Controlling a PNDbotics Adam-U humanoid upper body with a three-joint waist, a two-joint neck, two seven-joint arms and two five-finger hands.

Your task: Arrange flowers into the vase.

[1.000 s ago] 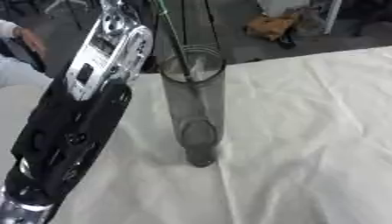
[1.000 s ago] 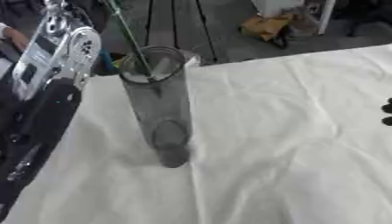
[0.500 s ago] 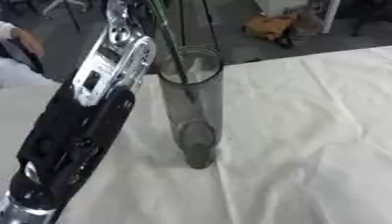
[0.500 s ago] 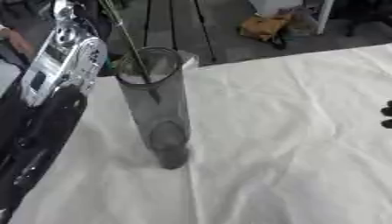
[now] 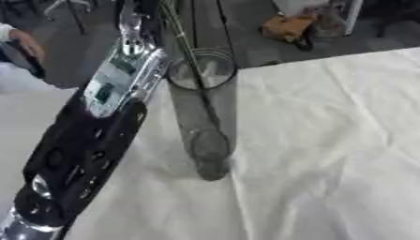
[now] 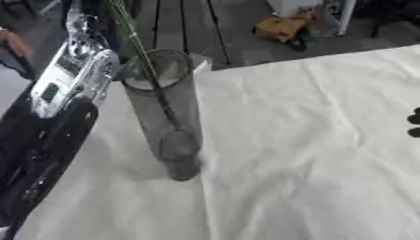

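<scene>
Since the green stem (image 6: pixel 139 51) already runs steeply down into the vase (image 6: pixel 168 126), the left arm (image 5: pixel 90 136) beside it is nearer; can't tell that hand's fingers

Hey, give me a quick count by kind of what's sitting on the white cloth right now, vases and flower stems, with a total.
Vase, clear, upright: 1
Green flower stem, standing in the vase: 1 that I can make out
Total: 2
The flower head is out of frame, and the left hand is hidden at the top edge.
</scene>
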